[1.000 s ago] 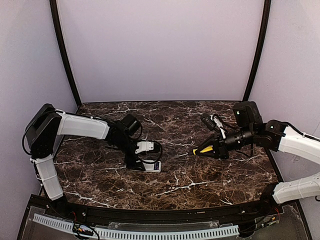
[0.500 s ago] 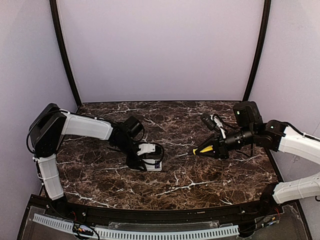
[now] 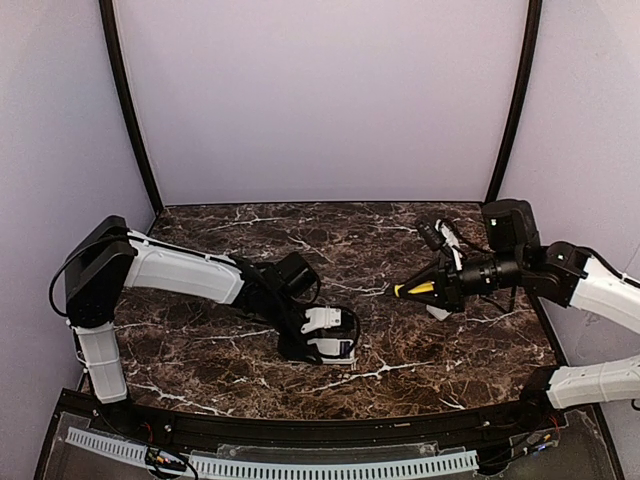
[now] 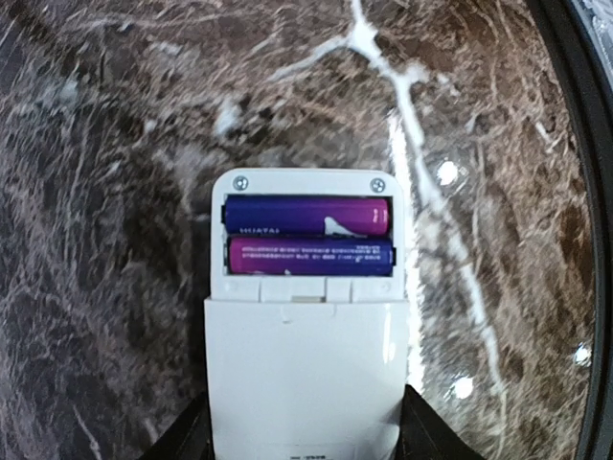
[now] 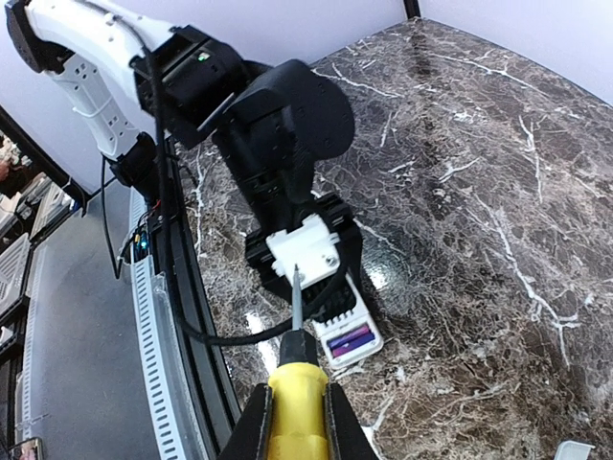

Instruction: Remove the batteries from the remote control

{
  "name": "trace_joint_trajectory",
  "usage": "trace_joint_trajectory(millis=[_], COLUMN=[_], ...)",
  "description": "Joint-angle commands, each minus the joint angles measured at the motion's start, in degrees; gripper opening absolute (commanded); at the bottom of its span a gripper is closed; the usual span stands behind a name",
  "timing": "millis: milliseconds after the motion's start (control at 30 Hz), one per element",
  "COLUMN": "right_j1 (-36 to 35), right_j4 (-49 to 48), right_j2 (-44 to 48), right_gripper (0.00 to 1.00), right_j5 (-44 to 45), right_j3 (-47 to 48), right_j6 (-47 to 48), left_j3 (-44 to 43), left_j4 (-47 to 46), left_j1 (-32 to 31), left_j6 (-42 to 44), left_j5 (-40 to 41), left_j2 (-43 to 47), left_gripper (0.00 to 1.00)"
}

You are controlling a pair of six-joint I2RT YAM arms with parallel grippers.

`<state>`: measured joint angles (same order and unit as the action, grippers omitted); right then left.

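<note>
The remote control (image 4: 305, 374) lies back up on the marble table, its battery bay open at the far end. Two purple batteries (image 4: 308, 216) (image 4: 311, 257) sit side by side in the bay. My left gripper (image 4: 305, 443) is shut on the remote's sides near its lower end. In the top view the left gripper (image 3: 315, 345) holds the remote (image 3: 338, 350) at the table's near middle. My right gripper (image 3: 432, 288) is shut on a yellow-handled screwdriver (image 3: 411, 291), held in the air to the right, tip pointing left. In the right wrist view the screwdriver (image 5: 297, 412) points toward the remote (image 5: 356, 343).
A small white cover piece (image 3: 437, 312) lies on the table under the right gripper and also shows in the right wrist view (image 5: 575, 450). The dark marble table (image 3: 220, 350) ends in a black front rail. Purple walls close in the back and sides.
My left gripper has carried the remote to the right and nearer the front edge. My right gripper has drawn back a little to the right with the screwdriver.
</note>
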<state>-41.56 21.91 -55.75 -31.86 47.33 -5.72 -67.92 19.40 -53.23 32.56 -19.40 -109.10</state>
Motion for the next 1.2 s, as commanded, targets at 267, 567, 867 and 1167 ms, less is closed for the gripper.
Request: trace_joint_trajectory(millis=[267,567,867,1167], right_j1=[0.4,0.4,0.4,0.4], right_j4=[0.4,1.1,0.8,0.8], right_j2=[2.3,0.2,-1.9,-1.7], right_gripper=[0.0,0.0,0.0,0.0], right_j5=[6.0,5.8,5.0,4.6], right_j3=[1.8,4.3,5.5,5.3], right_j6=[-1.6,-1.5,-1.8,-3.0], left_j3=[1.6,9.7,22.7,21.9], left_j4=[-8.6,-17.3,-41.0,-43.0], left_j1=[-3.9,-3.9,-1.4,3.2], left_j6=[-8.4,-8.4,-10.2,-7.2], left_j5=[0.2,2.0,-4.5,-15.4], left_j2=[0.3,4.0,5.8,2.0], left_gripper=[0.71,0.83,0.87,0.82])
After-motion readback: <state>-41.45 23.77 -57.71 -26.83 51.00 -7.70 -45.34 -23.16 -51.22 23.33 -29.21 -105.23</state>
